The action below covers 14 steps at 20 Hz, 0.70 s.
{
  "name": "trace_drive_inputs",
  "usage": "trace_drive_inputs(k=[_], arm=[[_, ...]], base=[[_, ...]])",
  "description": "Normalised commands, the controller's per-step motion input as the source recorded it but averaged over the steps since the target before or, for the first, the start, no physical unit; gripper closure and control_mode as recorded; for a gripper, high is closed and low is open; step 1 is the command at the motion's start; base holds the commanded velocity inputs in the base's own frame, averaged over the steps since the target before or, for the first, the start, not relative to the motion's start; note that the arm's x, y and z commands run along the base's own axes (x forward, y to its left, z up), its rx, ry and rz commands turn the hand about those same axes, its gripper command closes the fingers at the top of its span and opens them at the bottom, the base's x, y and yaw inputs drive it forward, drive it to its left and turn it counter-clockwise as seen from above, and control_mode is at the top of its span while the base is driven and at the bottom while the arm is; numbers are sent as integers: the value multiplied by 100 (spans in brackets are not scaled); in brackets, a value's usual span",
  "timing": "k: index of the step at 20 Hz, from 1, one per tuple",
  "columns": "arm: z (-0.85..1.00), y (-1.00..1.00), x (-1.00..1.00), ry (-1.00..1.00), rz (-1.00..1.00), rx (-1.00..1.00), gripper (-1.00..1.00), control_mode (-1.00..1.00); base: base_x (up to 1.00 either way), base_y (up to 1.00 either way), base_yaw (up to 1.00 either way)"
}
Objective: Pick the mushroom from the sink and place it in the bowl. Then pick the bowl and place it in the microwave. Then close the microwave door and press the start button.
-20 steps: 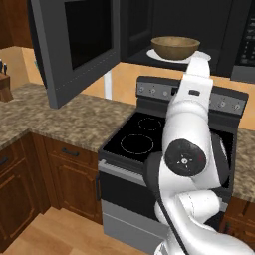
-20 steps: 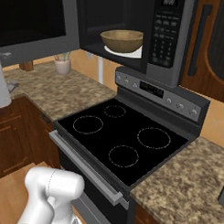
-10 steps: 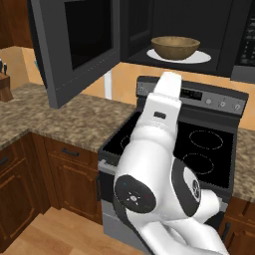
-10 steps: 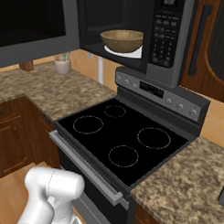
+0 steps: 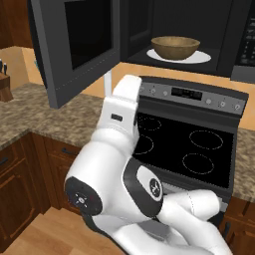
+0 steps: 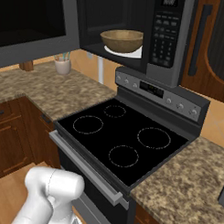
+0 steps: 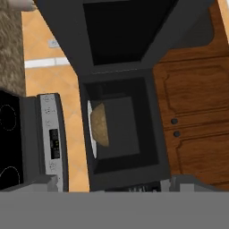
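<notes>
Kitchen, stove below | bowl on turntable inside microwave, dead ahead of hand | door swung wide — risks clipping on approach | finger spread: cannot tell

We see flat, even rendered light — soft shadow inside the microwave, edges slightly coarse, no glare or blur.

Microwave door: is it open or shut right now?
Open. The microwave door swings out leftward, and the bowl sits exposed on the white plate inside.
</notes>
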Motion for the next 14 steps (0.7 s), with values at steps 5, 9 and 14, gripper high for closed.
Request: trace_drive_inputs(k=[5,9,14], arm=[[-22,87,60,2,0,-5,-100,-100],[-3,74,4,0,0,-4,-100,-100],[-1,63,5,0,0,-1,-100,-100]], base=[[0,0,0],[0,0,0],[0,0,0]])
